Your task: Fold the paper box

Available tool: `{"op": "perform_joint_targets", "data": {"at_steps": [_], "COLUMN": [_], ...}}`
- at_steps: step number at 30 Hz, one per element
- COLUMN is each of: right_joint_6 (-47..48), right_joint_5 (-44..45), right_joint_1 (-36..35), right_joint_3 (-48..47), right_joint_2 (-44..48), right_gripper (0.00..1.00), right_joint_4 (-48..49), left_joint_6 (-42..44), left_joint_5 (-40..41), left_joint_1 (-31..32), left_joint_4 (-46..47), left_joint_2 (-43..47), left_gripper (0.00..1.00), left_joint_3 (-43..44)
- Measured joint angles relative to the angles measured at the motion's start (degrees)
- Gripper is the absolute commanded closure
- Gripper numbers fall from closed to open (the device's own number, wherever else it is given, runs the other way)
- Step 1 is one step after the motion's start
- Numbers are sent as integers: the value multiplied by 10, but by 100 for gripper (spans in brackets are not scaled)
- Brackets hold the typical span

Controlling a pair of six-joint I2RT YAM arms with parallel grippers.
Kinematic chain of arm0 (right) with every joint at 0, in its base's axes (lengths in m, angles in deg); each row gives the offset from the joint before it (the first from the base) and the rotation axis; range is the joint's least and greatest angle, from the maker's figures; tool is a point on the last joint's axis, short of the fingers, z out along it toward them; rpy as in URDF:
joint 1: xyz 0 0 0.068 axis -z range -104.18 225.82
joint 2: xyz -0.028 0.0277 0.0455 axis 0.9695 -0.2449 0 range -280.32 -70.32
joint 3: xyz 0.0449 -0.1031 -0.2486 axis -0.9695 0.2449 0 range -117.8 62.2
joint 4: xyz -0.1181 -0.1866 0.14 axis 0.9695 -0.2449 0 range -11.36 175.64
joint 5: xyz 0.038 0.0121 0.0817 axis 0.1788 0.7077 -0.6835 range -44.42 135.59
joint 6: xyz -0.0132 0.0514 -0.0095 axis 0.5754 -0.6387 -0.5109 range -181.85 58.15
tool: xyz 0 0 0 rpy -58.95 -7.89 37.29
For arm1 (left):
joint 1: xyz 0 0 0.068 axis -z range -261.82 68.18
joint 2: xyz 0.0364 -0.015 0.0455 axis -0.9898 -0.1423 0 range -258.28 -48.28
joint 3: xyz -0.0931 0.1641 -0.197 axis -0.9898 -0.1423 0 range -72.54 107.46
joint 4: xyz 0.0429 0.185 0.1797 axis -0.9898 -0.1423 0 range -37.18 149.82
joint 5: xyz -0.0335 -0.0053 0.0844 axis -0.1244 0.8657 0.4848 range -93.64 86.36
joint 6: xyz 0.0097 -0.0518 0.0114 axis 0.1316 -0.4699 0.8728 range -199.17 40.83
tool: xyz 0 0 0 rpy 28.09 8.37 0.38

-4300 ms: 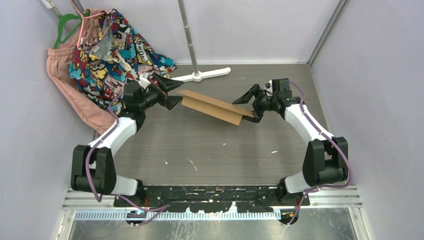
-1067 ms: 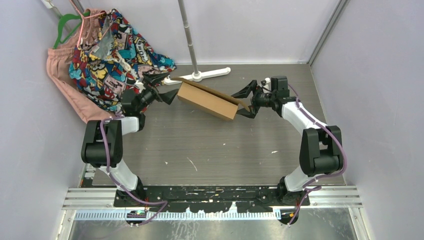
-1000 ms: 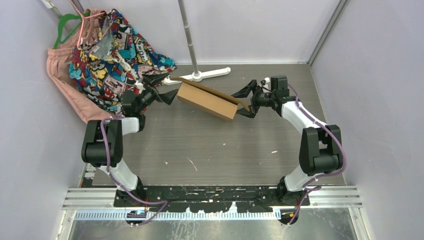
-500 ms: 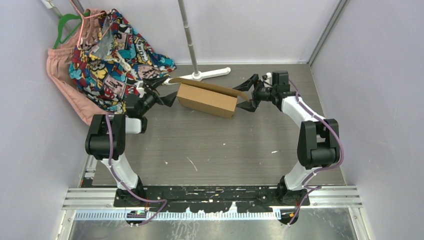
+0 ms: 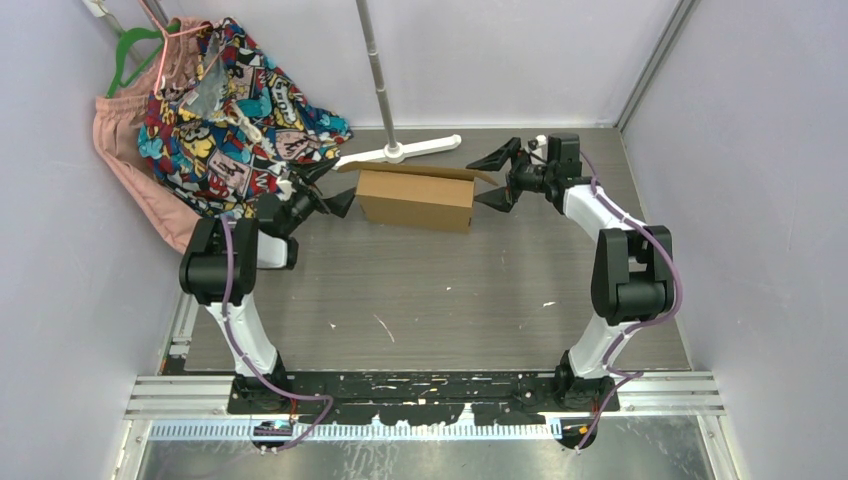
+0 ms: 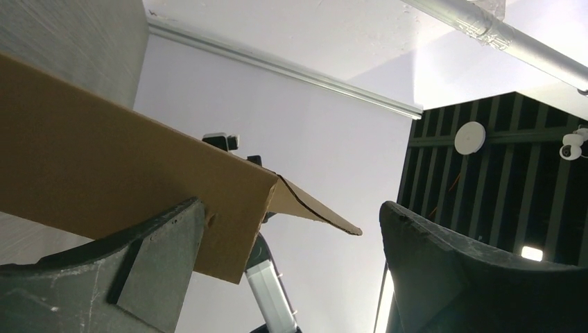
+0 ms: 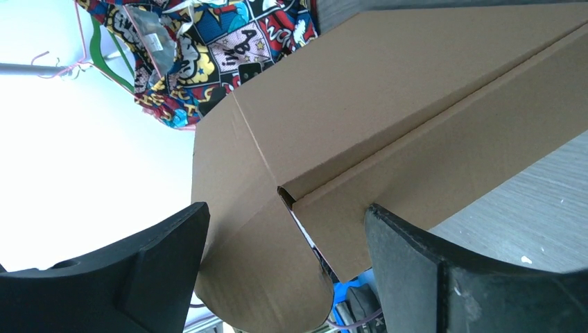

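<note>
The paper box [image 5: 415, 200] is a brown cardboard piece standing on edge on the grey table [image 5: 420, 290] near the back, with a loose flap along its top. My left gripper [image 5: 335, 188] is open just off its left end. In the left wrist view one corner of the box [image 6: 104, 159] lies against the left finger [image 6: 152, 270], and the left gripper [image 6: 291, 208] gapes wide. My right gripper [image 5: 482, 183] is open at the right end. In the right wrist view the box [image 7: 416, 104] and its rounded end flap sit between the wide jaws of the right gripper [image 7: 288, 209].
Colourful patterned clothes [image 5: 215, 100] on a green hanger hang at the back left, close behind the left arm. A white stand foot [image 5: 400, 152] with its metal pole [image 5: 372, 60] sits right behind the box. Walls close in the back and both sides.
The box has swung from a slant to nearly parallel with the back wall and shifted back. The right gripper moved back with it, both grippers still wide open.
</note>
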Motion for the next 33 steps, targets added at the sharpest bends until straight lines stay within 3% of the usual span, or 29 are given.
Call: {"op": "perform_joint_targets", "data": {"at_steps": [33], "right_joint_6": [18], "right_joint_5": [-4], "right_joint_1": [16], "right_joint_3": [-101], "right_joint_2": [-90], "right_gripper": [11], "right_joint_4": [8], "left_joint_6": [-13], "left_joint_5": [-23], "left_joint_1": [0], "left_joint_4": [73], "left_joint_2": [-68], "left_gripper": [0], "left_joint_3": [48]}}
